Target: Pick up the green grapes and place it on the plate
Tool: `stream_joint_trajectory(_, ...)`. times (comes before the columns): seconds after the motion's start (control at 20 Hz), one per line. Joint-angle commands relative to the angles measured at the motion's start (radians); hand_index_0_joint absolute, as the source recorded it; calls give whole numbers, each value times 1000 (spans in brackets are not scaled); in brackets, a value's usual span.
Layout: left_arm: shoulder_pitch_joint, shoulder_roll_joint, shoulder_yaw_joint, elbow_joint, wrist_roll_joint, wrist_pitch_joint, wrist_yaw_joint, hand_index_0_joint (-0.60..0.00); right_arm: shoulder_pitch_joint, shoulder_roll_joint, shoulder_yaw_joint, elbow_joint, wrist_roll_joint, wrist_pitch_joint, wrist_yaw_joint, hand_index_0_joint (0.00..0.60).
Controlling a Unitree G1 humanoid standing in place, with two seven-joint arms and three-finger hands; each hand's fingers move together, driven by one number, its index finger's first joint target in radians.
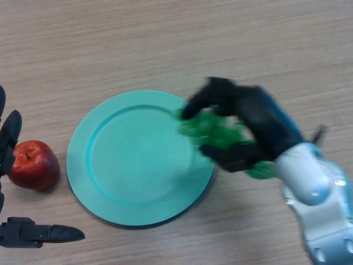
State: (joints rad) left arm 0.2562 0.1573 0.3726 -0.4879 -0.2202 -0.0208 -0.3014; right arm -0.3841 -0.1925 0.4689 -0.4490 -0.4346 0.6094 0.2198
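right hand (242,130) clenched round green grapes (212,130) | grapes held over teal plate's (138,160) right rim, likely for placing | left hand (11,165) idle, relaxed, beside red apple (33,164)

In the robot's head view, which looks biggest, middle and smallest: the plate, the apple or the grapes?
1. Plate, by far the biggest.
2. Green grapes, partly hidden by the right hand.
3. Red apple, looks about the same as the grapes, so this ranking is unsure.
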Motion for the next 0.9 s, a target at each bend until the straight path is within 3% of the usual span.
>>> stream_joint_trajectory(0.05,-11,33,69,-55,-32,-167,37,0,-123,3,35,-73,35,-39,-84,600)
stream_joint_trajectory(0.2,-2,33,75,-60,-52,-166,34,0,-268,3,143,-32,148,-27,-211,600)
stream_joint_trajectory(0.35,11,33,78,-64,-64,-172,31,0,-366,3,177,26,197,-66,-292,600)
stream_joint_trajectory(0.45,16,33,78,-63,-68,-177,33,0,-391,3,182,37,210,-60,-310,399)
stream_joint_trajectory(0.5,21,33,77,-61,-69,-184,33,0,-416,3,184,47,215,-51,-323,250)
stream_joint_trajectory(0.55,26,33,77,-59,-70,-190,34,0,-445,3,185,59,220,-48,-339,150)
stream_joint_trajectory(0.6,38,33,79,-56,-78,-200,34,0,-512,3,182,90,238,-62,-386,8)
stream_joint_trajectory(0.8,40,33,83,-56,-86,-202,42,0,-553,3,168,120,220,-139,-436,0)
stream_joint_trajectory(0.9,37,33,90,-61,-85,-195,42,0,-525,3,135,104,194,-149,-408,0)
